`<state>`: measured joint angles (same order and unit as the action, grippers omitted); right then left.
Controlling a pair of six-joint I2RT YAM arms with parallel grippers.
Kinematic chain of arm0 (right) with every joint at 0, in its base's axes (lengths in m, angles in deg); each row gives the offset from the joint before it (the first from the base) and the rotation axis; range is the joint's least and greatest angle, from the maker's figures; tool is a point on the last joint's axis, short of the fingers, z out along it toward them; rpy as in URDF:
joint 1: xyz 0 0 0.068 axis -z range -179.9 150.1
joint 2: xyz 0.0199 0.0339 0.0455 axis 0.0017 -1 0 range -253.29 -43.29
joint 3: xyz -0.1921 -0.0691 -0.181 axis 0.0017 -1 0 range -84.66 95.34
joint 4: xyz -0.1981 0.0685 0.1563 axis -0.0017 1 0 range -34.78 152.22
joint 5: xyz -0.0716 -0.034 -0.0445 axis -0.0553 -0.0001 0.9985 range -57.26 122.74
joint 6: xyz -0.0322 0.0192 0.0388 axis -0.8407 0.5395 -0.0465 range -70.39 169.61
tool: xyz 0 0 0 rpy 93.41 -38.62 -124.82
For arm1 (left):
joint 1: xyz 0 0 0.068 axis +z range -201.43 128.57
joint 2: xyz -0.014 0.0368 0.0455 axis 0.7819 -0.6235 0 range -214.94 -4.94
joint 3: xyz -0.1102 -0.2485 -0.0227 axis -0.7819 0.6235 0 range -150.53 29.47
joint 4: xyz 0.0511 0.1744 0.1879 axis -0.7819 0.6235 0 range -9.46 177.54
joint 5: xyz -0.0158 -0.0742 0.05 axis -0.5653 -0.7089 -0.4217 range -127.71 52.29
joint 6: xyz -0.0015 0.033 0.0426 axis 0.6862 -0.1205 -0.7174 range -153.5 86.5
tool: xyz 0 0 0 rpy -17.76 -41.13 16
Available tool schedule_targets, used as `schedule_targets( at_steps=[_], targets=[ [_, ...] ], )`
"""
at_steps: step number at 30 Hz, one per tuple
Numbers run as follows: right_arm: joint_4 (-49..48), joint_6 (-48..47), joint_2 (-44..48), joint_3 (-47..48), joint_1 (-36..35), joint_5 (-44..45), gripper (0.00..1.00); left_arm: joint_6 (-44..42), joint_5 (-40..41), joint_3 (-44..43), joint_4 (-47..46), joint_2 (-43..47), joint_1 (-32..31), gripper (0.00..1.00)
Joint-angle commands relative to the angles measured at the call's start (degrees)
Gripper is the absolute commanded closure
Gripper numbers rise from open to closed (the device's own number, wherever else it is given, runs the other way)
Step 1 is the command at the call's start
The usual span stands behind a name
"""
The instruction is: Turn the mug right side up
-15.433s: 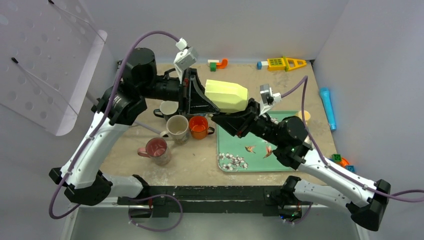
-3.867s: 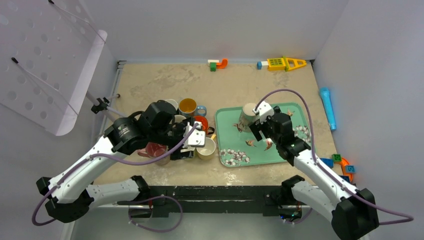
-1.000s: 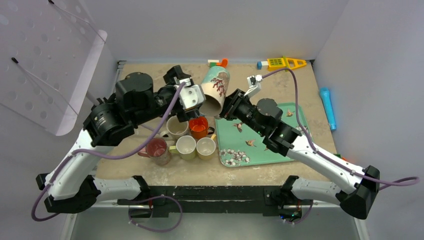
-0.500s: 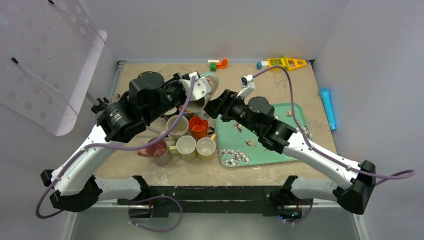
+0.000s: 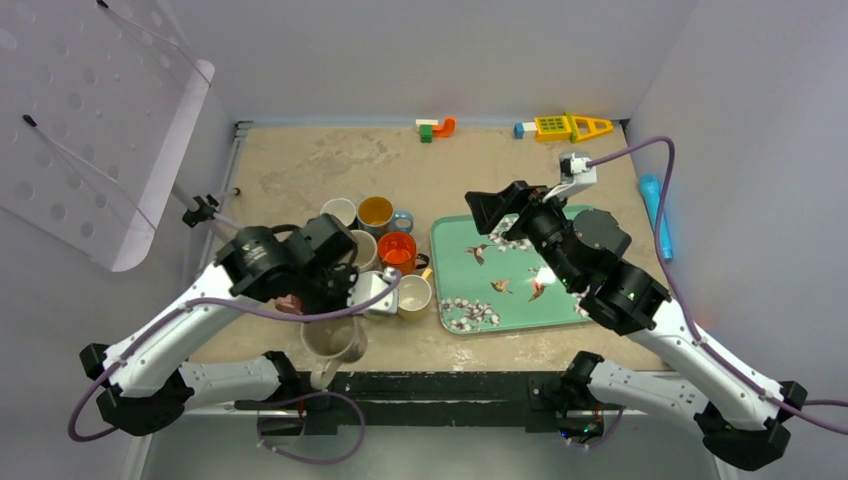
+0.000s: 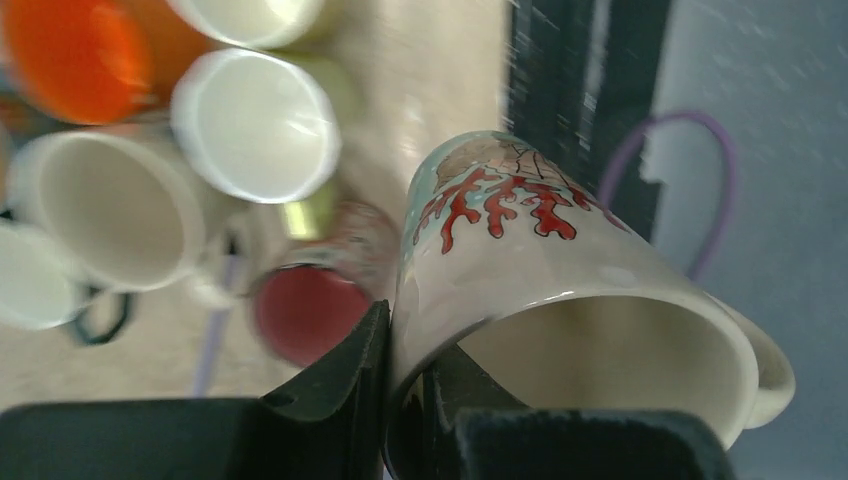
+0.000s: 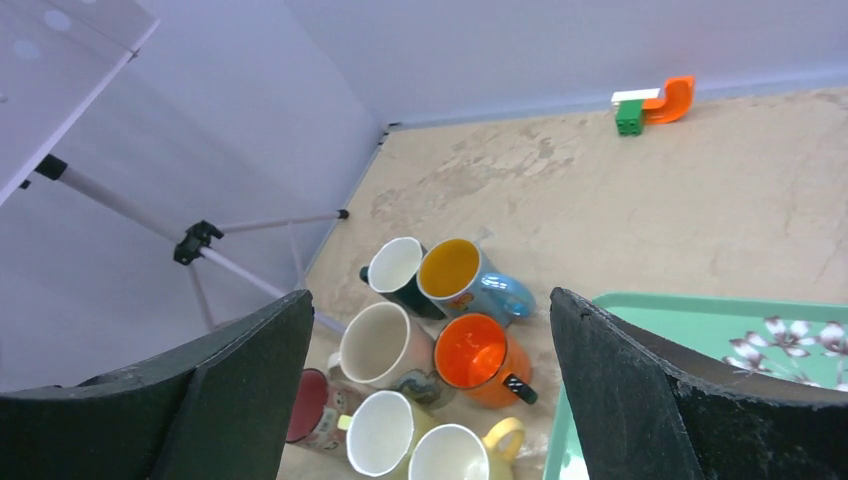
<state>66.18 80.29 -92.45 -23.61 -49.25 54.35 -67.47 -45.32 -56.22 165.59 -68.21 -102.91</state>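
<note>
The mug point(image 5: 335, 340) is beige with a red coral pattern. It sits in my left gripper point(image 5: 340, 318) by the table's front edge, left of the green tray point(image 5: 437, 270), mouth upward and handle toward the front. In the left wrist view the fingers point(image 6: 365, 370) pinch the rim of the mug point(image 6: 540, 240), one inside and one outside. It hangs clear of the table. My right gripper point(image 5: 500, 205) is open and empty, raised over the tray's far left corner; it also shows in the right wrist view point(image 7: 430, 390).
Several upright mugs cluster left of the tray: an orange one point(image 5: 397, 250), a yellow-lined blue one point(image 5: 376, 212), a beige one point(image 5: 358, 245), a pale yellow one point(image 5: 412, 293). Toy blocks point(image 5: 436, 128) lie at the back wall, a blue cylinder point(image 5: 655, 215) at right, a tripod point(image 5: 205, 212) at left.
My left gripper has carried the mug from high at the back centre down to the front edge, mouth now upward. My right gripper has let go and drawn back to the right.
</note>
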Motion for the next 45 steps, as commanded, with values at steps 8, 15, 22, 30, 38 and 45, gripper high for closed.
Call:
schedule_targets(
  at_steps=[8, 15, 22, 30, 38, 45],
  targets=[
    [1.18, -4.13, -3.80, 0.54, 0.21, 1.35, 0.07, -7.67, -6.59, 22.78, -11.35, -2.19, -0.33, 1.00],
    [0.47, -4.19, -2.92, -1.04, 0.23, 2.01, 0.07, -13.42, -6.13, 33.61, -21.52, -2.89, 0.01, 1.00],
    [0.86, -4.57, -2.96, -0.65, 0.21, 2.13, 0.08, -15.37, -5.77, 34.94, -24.79, -6.10, 1.03, 1.00],
    [0.98, -4.79, -2.86, -1.65, 0.21, 2.69, 0.08, -16.06, -5.65, 32.79, -28.69, -3.15, 5.32, 1.00],
    [0.88, -5.22, -2.71, -2.03, 0.21, 2.54, 0.08, -16.19, -7.35, 31.04, -28.51, -7.68, 7.95, 1.00],
    [0.85, -6.58, -3.44, -2.25, 0.21, 3.36, 0.07, -15.14, -7.04, 28.90, -26.93, -6.13, 7.93, 0.54]
  ],
)
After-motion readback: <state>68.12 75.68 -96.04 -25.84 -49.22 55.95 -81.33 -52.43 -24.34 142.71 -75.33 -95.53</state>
